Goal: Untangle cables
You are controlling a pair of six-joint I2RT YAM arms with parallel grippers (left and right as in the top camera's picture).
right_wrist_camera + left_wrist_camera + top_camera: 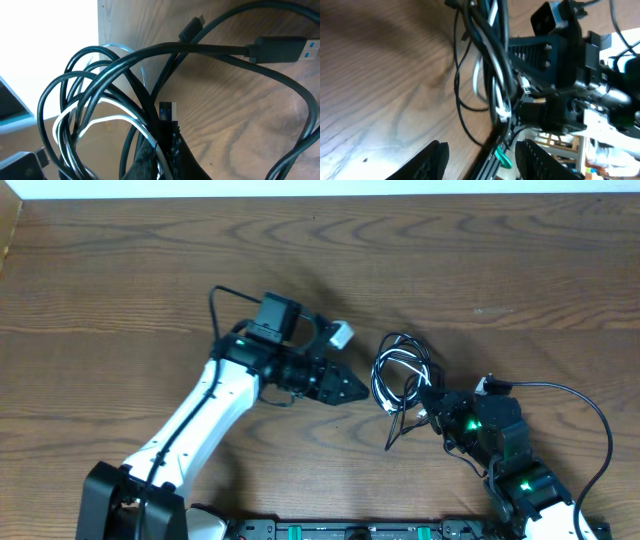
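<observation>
The cables (400, 375) lie as one tangled bundle of black and white loops right of the table's middle. My right gripper (432, 402) is shut on the bundle's lower right side; in the right wrist view its fingers (162, 157) pinch the white cable (107, 122) and black strands, with black loops (100, 75) and a USB plug (280, 50) above the wood. My left gripper (350, 388) is open and empty just left of the bundle. In the left wrist view its fingers (482, 160) frame the hanging cables (492, 65) and the right arm (570, 75).
The wooden table (120, 270) spreads to the left and back. A white tag (342, 334) sits on the left gripper's mount. The right arm's thick black cable (590, 415) arcs at the right. The arm bases stand along the front edge (350, 530).
</observation>
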